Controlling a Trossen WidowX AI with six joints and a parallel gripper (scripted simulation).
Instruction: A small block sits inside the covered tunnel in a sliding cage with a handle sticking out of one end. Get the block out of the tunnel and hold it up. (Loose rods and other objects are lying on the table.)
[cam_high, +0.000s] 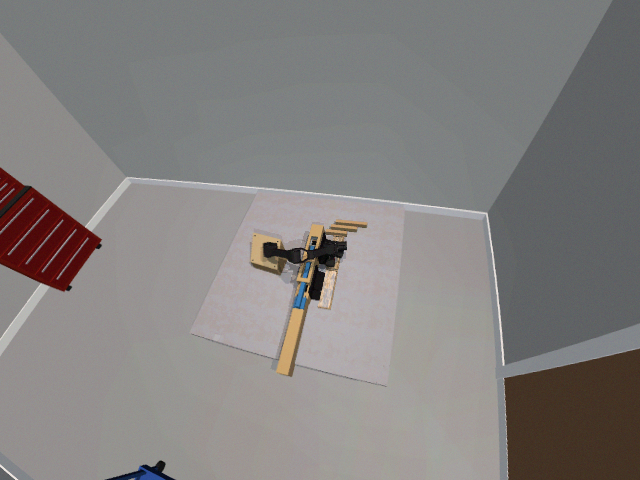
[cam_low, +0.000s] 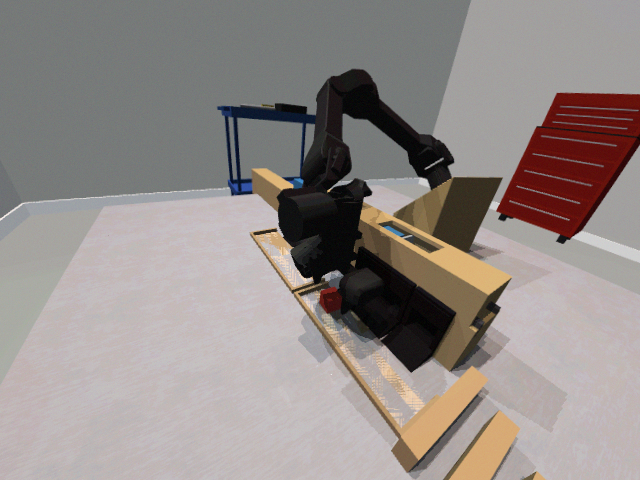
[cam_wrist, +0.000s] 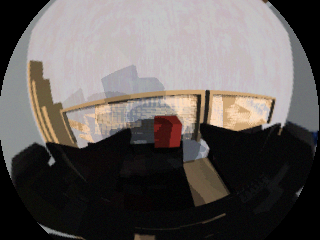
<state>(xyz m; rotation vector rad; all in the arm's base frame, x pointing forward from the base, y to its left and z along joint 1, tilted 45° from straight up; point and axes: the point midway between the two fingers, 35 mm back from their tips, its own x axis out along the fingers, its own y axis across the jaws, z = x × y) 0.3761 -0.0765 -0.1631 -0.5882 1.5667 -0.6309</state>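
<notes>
Gripper is open, fingers spread wide, nothing gripped. Red block is out of the tunnel, showing between the two fingertips in the wrist view; can't tell if either finger touches it. From the exterior it sits at or over the nearer shallow tray, can't tell if it rests on the bottom. Second tray is end to end with that one, just beside the hand

Wooden tunnel runs alongside the hand on the arm-base side, blue piece visible in its top slot. Long wooden handle sticks out past one end. Loose rods lie past the opposite end, beyond the hand

Across the tunnel from the hand: wooden arm base. Well apart, farther back: red tool chest and blue cart
</notes>
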